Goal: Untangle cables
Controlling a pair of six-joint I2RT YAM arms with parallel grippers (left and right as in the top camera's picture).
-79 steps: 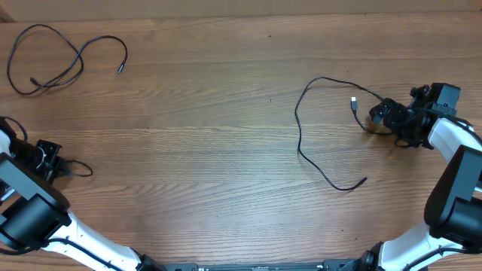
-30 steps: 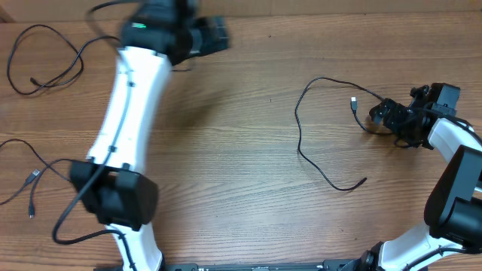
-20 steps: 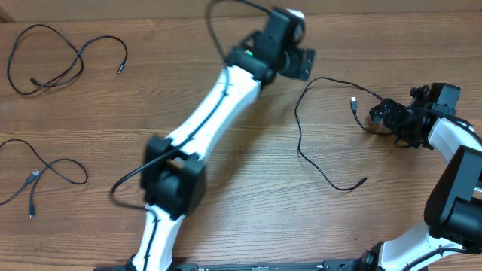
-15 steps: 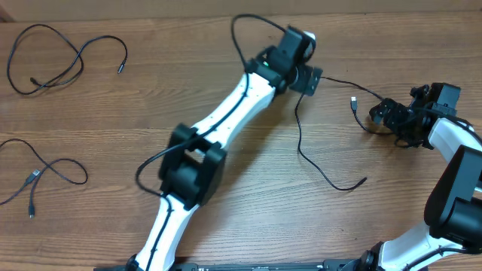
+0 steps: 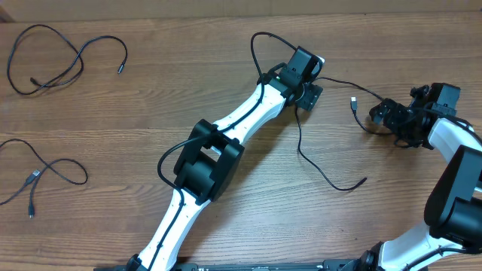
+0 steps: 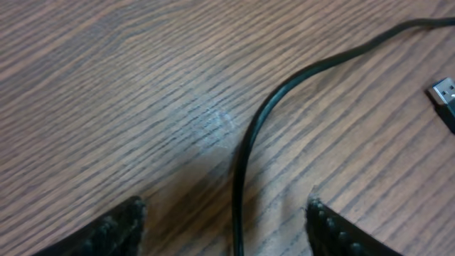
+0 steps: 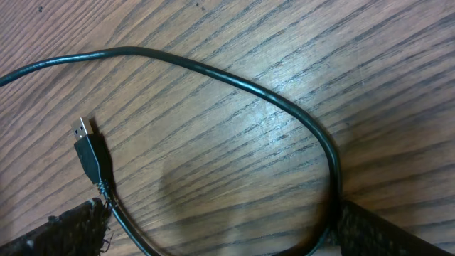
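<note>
Three thin black cables lie apart on the wooden table: one looped at the far left (image 5: 45,64), one at the left edge (image 5: 45,169), one on the right (image 5: 300,139). My left gripper (image 5: 309,94) hovers over the right cable's upper bend. In the left wrist view the cable (image 6: 242,163) runs between the open fingers (image 6: 114,231) without touching them, and its silvery plug (image 6: 444,96) lies at the right. My right gripper (image 5: 384,117) is open, straddling the same cable's loop (image 7: 284,107) near the plug (image 7: 89,153).
The left arm (image 5: 226,135) stretches diagonally across the middle of the table from the near edge. The right arm (image 5: 452,143) stands at the right edge. The right cable's free end (image 5: 364,179) lies toward the front.
My left arm has swung from the far left across the table and settled over the right cable's upper bend. The right arm and all cables but the one at the left edge have stayed put.
</note>
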